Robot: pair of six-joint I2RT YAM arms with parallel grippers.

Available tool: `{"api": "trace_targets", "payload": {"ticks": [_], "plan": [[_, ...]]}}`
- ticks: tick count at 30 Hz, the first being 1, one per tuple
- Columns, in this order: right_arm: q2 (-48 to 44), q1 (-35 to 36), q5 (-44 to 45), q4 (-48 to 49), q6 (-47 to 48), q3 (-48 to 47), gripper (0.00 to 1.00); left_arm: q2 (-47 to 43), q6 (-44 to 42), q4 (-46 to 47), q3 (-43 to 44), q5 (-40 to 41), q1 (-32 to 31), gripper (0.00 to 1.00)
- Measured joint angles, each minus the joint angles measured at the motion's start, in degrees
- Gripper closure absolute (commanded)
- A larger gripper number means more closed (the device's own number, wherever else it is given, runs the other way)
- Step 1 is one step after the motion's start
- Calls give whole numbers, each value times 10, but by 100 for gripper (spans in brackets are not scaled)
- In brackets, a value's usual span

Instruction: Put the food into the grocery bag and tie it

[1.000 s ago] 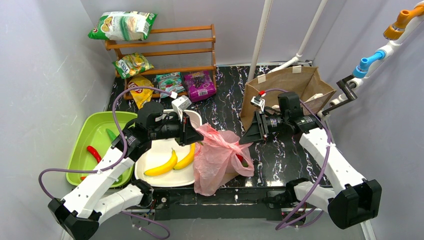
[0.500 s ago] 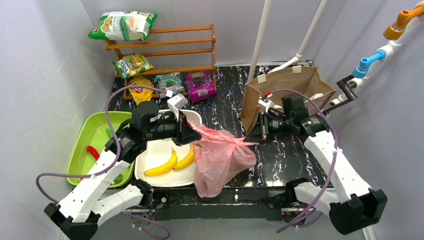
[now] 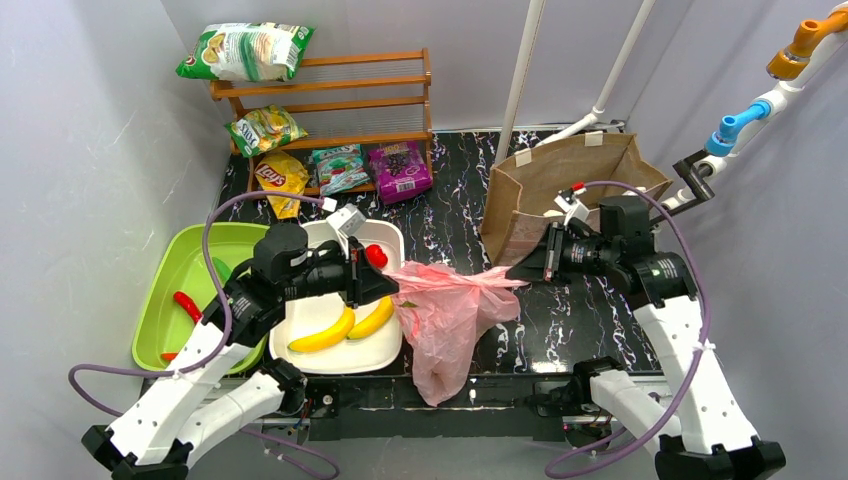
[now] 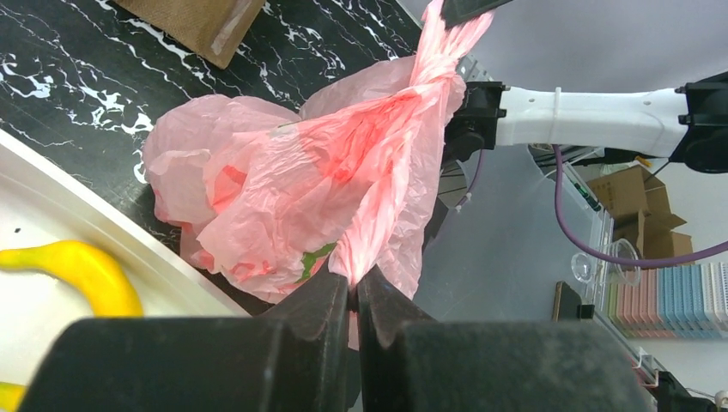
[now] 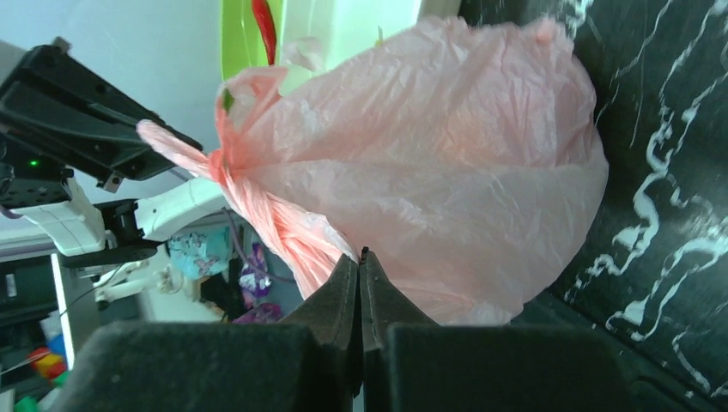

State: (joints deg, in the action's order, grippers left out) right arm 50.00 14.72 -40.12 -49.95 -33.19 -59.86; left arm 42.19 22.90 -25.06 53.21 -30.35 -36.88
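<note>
The left hand [image 3: 388, 287] was pinched shut on one twisted handle of the thin, crinkly pink plastic grocery bag [image 3: 445, 310], and the right hand [image 3: 512, 272] was clamped on the other. The bag was stretched taut between them, its body sagging over the near edge of the black marbled table [image 3: 560, 320].

Two curved yellow bananas [image 3: 325, 333] lay outside it on the white tray [image 3: 335, 365]; whether anything sat inside could not be told. Tying now would likely shut those bananas out. A harder pull apart could tear the thin film or slide a handle from a pinch, and the sagging body could then drop off the table.

The stiff brown paper bag [image 3: 560, 170] stood just behind the right hand, and the tray hemmed the left. The pink bag lay between the arms.
</note>
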Motion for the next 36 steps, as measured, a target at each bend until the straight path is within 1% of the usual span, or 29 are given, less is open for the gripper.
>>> {"api": "trace_targets", "payload": {"ticks": [2,5,6,7,8,11,16,19,25,32,36], "plan": [[-16,-7,-7,23,3,0,99,10,-3,3,5,-5,0,73],[-23,-25,-3,39,20,-16,99,42,-15,-22,41,-7,8,52],[-19,-24,-3,39,26,-26,99,55,-22,-30,57,-7,9,42],[-14,-22,-3,40,34,-36,99,72,-30,-42,80,-7,10,37],[-10,-18,-4,42,40,-45,99,89,-40,-54,104,-7,10,35],[7,-9,-5,48,54,-56,99,139,-68,-87,184,-9,10,33],[20,4,-5,49,62,-57,99,206,-111,-127,294,-21,10,32],[25,12,-5,51,62,-57,99,235,-139,-142,336,-35,10,38],[41,23,-5,51,63,-59,99,286,-168,-191,355,-68,-2,38],[55,32,-3,52,64,-61,99,312,-189,-242,353,-62,-42,44],[62,38,-2,55,64,-61,99,318,-198,-264,353,-54,-58,45]]}}
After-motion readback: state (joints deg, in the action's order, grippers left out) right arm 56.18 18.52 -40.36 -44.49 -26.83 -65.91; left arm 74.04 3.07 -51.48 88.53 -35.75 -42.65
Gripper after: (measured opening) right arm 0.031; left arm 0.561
